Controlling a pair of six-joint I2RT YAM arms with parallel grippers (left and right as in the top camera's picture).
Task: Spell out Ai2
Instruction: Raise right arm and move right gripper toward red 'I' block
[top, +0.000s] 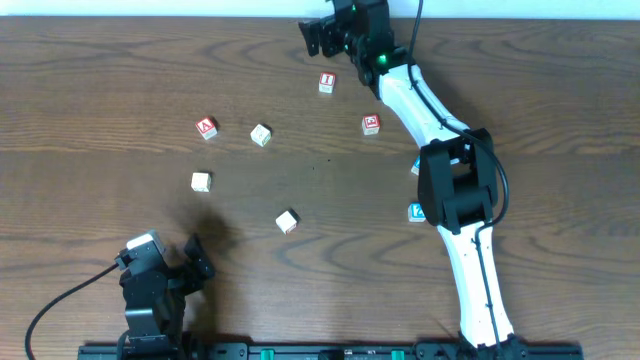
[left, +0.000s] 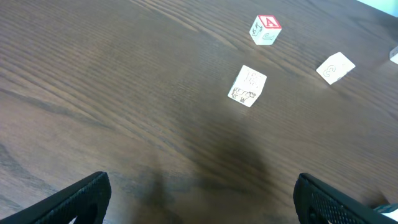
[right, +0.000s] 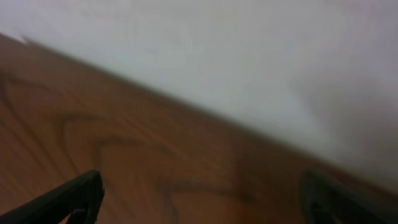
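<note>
Being cubes, the task's blocks have no long axis, so only their faces tell direction. The A cube (top: 206, 127) sits left of centre on the dark wood-grain worktop (top: 90, 70), red letter up and turned slightly askew. From the left wrist its A reads upright. The I cube (top: 326, 83) lies farther back, red face up and roughly square to the worktop's edges. A blue-faced cube (top: 417, 211) rests just beside the right arm (top: 470, 260); its character is too small to read. The left claw (top: 198, 258) hovers near the front edge, fingers spread wide and holding nothing. The right claw (top: 312, 38) is at the far edge by a pale wall (right: 249, 50), equally wide and empty.
</note>
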